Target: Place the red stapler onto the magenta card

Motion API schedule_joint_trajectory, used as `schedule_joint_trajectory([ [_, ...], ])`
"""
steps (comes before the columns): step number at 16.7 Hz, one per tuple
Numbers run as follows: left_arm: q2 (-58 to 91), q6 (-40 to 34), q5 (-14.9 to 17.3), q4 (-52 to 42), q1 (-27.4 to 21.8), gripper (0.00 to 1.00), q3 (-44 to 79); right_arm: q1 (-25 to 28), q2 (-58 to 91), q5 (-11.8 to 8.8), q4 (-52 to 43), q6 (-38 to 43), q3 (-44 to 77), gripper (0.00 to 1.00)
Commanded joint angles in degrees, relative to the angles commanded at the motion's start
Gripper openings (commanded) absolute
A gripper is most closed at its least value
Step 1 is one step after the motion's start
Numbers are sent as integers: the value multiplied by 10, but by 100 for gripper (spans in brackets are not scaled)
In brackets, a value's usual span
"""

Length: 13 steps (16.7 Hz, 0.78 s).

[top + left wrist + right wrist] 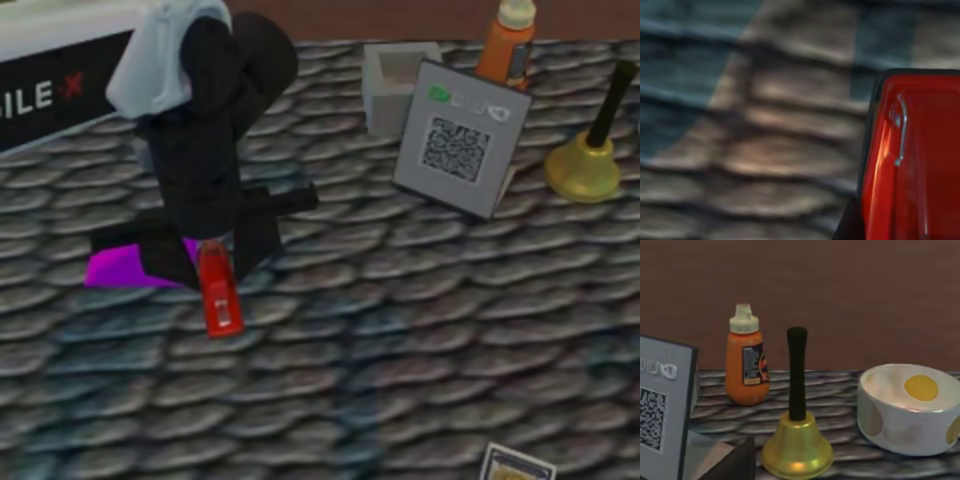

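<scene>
The red stapler (218, 295) sticks out from under my left gripper (211, 252), which is shut on its far end; its silvery detail points toward the table's front. The magenta card (124, 268) lies flat just left of the stapler, partly hidden under the black arm. The stapler hangs beside the card's right edge, not over it. In the left wrist view the red stapler (920, 165) fills the right side, very close, with a dark finger (850, 226) against it. My right gripper is out of the top view and shows only as a dark finger at the bottom left of its own wrist view.
At the back right stand a grey QR-code card (455, 140), a grey box (392, 85), an orange bottle (507, 45) and a brass bell (585, 160). A white bowl (910, 407) sits beside the bell. A white-bordered card (517, 465) lies at the front edge.
</scene>
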Motion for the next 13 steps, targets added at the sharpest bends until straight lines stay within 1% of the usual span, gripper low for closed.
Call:
schedule_joint_trajectory([
  [3,3,0,0,1,-3,0,-1,0,0,0,0,0,0,100],
  [6,16,-39,0,-6,14,0,19,0,0,0,0,0,0,100],
  [9,42,-133,1,-20,51,0,56,0,0,0,0,0,0,100],
  [13,83,-330,2,-43,117,0,111,0,0,0,0,0,0,100],
])
